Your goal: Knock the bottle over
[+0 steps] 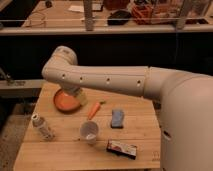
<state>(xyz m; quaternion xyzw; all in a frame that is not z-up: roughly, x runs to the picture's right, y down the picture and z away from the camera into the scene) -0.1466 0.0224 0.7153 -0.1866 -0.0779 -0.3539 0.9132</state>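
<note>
So far: nothing of the task shows as done. You can see the bottle standing upright, white cap on top.
Bottle: it sits at the front-left of the table, close to the left edge, with clear wood all round it.
Gripper: look under the bend of the arm. The gripper hangs there over the orange bowl at the back-left of the table, and only a pale piece of it shows.
Pincer state: you cannot tell whether it is wide or narrow, because the arm covers most of it.
Gap: the gripper is well apart from the bottle, behind it and to its right, and not touching it.
Neighbours: the white cup stands to the right of the bottle, apart from it. The carrot, the blue sponge and the flat packet lie further right.
Left to do: by my judgement, all of it. You must bring the gripper down and forward to the bottle, then push it sideways high on its body until it tips.
Watch: keep the sweep away from the cup and the bowl, since only the bottle should go over.
</note>
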